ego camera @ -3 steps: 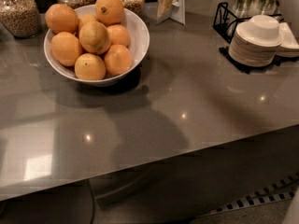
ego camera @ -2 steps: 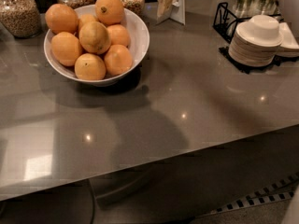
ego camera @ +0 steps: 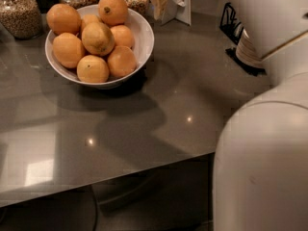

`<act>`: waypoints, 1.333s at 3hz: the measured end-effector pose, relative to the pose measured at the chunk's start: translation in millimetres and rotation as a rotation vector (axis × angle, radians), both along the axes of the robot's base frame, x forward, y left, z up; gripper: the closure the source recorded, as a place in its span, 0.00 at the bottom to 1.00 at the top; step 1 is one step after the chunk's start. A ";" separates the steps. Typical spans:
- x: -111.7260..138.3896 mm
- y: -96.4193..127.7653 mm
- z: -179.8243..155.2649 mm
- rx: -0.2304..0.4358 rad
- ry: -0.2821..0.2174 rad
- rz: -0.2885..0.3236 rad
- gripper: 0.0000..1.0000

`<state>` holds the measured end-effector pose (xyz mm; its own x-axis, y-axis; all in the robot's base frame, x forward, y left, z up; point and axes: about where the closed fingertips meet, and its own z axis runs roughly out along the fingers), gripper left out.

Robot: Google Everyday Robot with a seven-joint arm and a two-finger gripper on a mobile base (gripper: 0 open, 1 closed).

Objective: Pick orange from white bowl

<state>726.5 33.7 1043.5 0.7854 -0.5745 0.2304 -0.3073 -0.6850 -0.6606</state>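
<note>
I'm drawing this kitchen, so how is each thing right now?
orange: on top of the heap, nothing holding it.
white bowl: upright, heaped full.
glass jar: full of grains.
robot arm: in front at right.
hand: partly in view, at the top edge.

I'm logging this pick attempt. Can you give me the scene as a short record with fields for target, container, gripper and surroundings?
target: orange with a dark stem scar, on top of the pile at the bowl's back
container: white bowl, heaped with oranges, on the grey counter
neighbour: paler orange, mid-pile, in front of the target
gripper: partly in view, a tan finger at the top; the white arm shows at right
surroundings: glass jars behind the bowl; stacked dishes partly hidden by the arm
task state: orange not yet picked
</note>
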 end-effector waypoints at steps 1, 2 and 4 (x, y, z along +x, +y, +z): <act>14.4 15.9 -11.4 -0.045 0.018 0.033 0.00; 25.4 33.1 -13.7 -0.071 0.015 0.064 0.03; 34.0 46.4 -20.1 -0.101 0.021 0.089 0.24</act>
